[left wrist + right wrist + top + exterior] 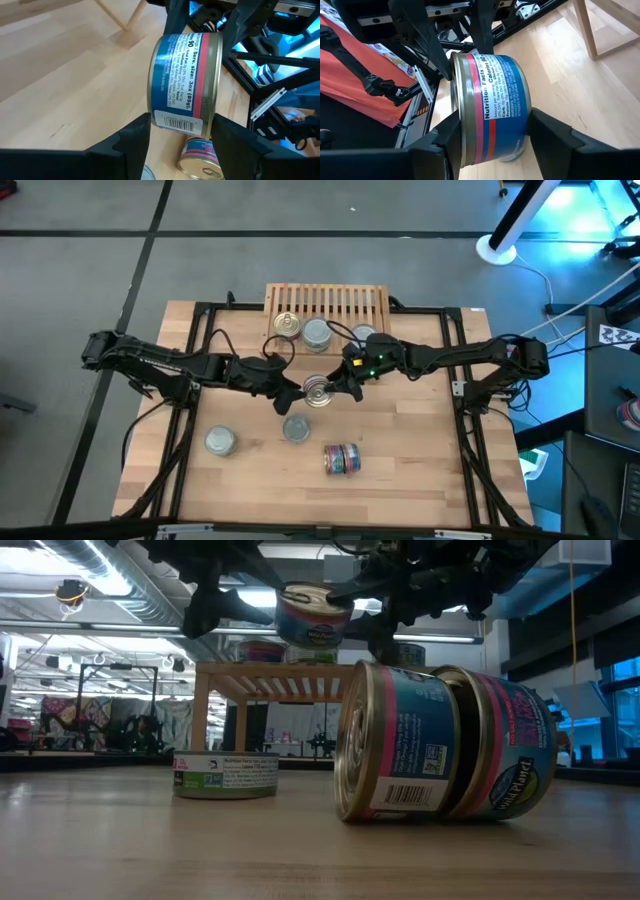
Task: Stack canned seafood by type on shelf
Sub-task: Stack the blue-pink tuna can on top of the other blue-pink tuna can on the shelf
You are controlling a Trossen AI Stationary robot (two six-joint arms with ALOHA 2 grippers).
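A blue-and-red labelled tin [318, 390] with a silver lid hangs above the middle of the table, in front of the shelf [325, 302]. My left gripper [303, 393] comes at it from the table's left and my right gripper [336, 383] from the right. Both are shut on it. Three more tins [316, 333] stand on the slatted shelf top. On the table stand two low tins [220, 441] [296, 427] on their flat bottoms. A pair of labelled tins [342, 459] lies on its side near the front. My left gripper pinches the held tin across its two flat ends, one finger [137, 132] on each, at the part of the rim [172, 122] nearest that arm. The fingers slant down from the table's left. The tin is tilted and clear of the table. My right gripper pinches the same tin across its flat ends too, with one finger [451, 131] against the lid's rim [459, 115] and the other on the opposite end. It comes from the table's right, nearly level, on the side opposite the left gripper's fingers.
Black frame rails [455, 370] and cables run along both sides of the wooden table [420, 470]. The lying pair [440, 745] and a flat tin [225, 775] sit near the front. Bare wood lies at the front right and front left.
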